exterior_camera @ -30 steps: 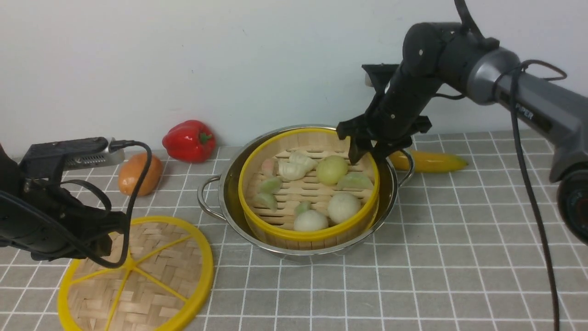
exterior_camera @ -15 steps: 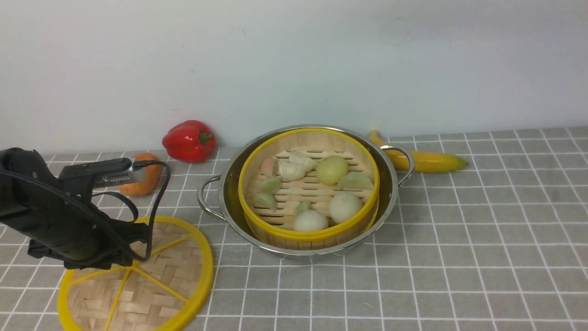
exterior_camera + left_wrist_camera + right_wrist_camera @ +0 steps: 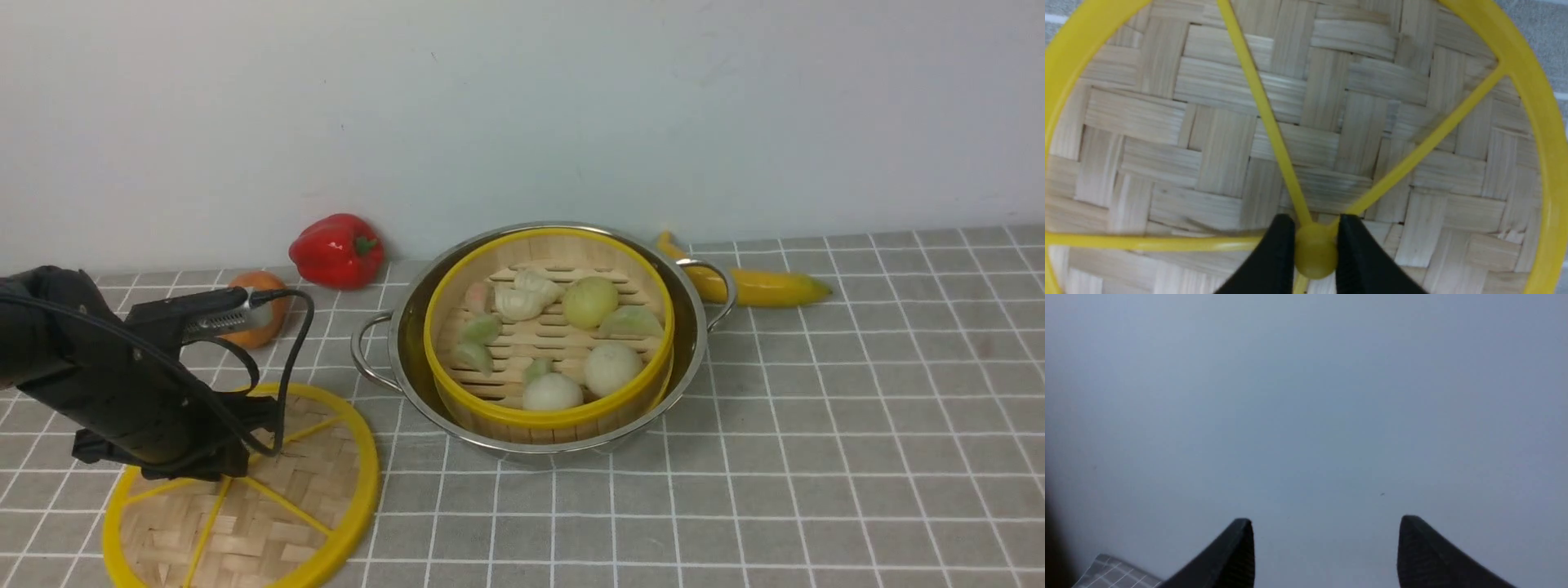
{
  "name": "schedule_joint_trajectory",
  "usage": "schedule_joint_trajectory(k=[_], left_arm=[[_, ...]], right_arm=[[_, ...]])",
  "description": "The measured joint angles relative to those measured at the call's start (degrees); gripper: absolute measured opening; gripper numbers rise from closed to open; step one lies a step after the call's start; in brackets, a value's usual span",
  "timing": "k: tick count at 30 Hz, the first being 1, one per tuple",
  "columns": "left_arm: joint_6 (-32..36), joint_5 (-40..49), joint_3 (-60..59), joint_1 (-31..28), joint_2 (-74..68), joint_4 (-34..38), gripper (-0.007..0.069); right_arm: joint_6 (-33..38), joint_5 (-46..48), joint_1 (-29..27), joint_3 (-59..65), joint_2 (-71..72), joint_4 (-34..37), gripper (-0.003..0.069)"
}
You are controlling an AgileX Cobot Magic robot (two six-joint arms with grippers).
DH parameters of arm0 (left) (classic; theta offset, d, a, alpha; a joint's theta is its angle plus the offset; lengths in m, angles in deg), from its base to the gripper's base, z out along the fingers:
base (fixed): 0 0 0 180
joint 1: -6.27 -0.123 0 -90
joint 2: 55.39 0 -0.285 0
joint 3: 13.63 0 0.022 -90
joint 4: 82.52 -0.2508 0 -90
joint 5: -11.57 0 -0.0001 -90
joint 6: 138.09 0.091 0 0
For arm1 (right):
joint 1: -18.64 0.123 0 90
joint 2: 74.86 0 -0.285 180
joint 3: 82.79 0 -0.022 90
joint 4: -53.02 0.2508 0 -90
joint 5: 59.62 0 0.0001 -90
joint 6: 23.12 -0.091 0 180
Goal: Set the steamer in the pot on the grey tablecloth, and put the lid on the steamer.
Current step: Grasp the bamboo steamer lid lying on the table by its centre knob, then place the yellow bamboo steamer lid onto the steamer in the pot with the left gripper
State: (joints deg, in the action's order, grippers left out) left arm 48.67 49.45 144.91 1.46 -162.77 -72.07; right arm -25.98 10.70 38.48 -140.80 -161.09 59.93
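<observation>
— Where is the steamer (image 3: 547, 418) found?

— It is seated inside the pot (image 3: 406, 327), which is set on the grey tablecloth (image 3: 816, 425) about midway along the bench, toward the back edge. This is given by the front view alone. Buns and dumplings (image 3: 612, 367) are seen lying on its slatted floor.

— And the lid (image 3: 318, 490)?

— It is laid flat on the cloth near the front left corner of the bench, close to the pot but apart from it. Its whole outline is shown only in the front view. The left wrist view is filled by its weave, its yellow rim and its spokes.

— How is the left gripper (image 3: 1315, 224) described?

— It is closed on the lid. In the left wrist view one black finger is pressed against each side of the yellow hub (image 3: 1314, 255). In the front view this grip is hidden. Only the dark bulk of the arm is seen there, lowered over the middle of the lid.

— Is the right gripper (image 3: 1326, 522) accounted for?

— It is shown by the right wrist view only. Its two fingers are held wide apart and are pointed at the pale wall (image 3: 1306, 396). A small patch of the gridded cloth is caught beside them.

— What else is noted?

— A red pepper (image 3: 336, 250), an orange fruit (image 3: 261, 286) and a banana (image 3: 759, 286) are laid along the back edge, and are given by the front view alone.
</observation>
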Motion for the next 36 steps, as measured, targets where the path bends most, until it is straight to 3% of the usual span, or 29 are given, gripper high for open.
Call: schedule_joint_trajectory(k=[7, 11, 14, 20, 24, 36], left_arm=[[-1.9, 15.7, 11.1, 0.0, 1.6, -11.4, 0.0116], [-3.0, 20.1, 19.9, 1.6, 3.5, -12.4, 0.0116], [-1.5, 20.2, 25.4, 6.7, 3.3, -11.0, 0.0116], [-0.1, 17.8, 35.2, 22.0, -2.6, -9.7, 0.0116], [-0.1, 15.9, 41.2, 28.0, -9.0, -9.2, 0.0116], [-0.1, 16.4, 52.0, 31.1, -21.1, -9.3, 0.0116]], right_arm=[[-0.8, -0.1, 0.0, 5.3, 9.7, -8.7, 0.0466], [-2.6, -0.1, 0.0, 14.9, 17.2, -13.0, 0.0466], [-4.2, 0.0, 0.0, 23.6, 23.0, -14.4, 0.0466], [-7.2, 0.4, 0.0, 36.5, 30.1, -14.6, 0.0466], [-9.3, 0.5, 0.0, 40.1, 32.0, -13.1, 0.0466], [-9.8, 0.4, 0.0, 40.5, 32.1, -7.9, 0.0466]])
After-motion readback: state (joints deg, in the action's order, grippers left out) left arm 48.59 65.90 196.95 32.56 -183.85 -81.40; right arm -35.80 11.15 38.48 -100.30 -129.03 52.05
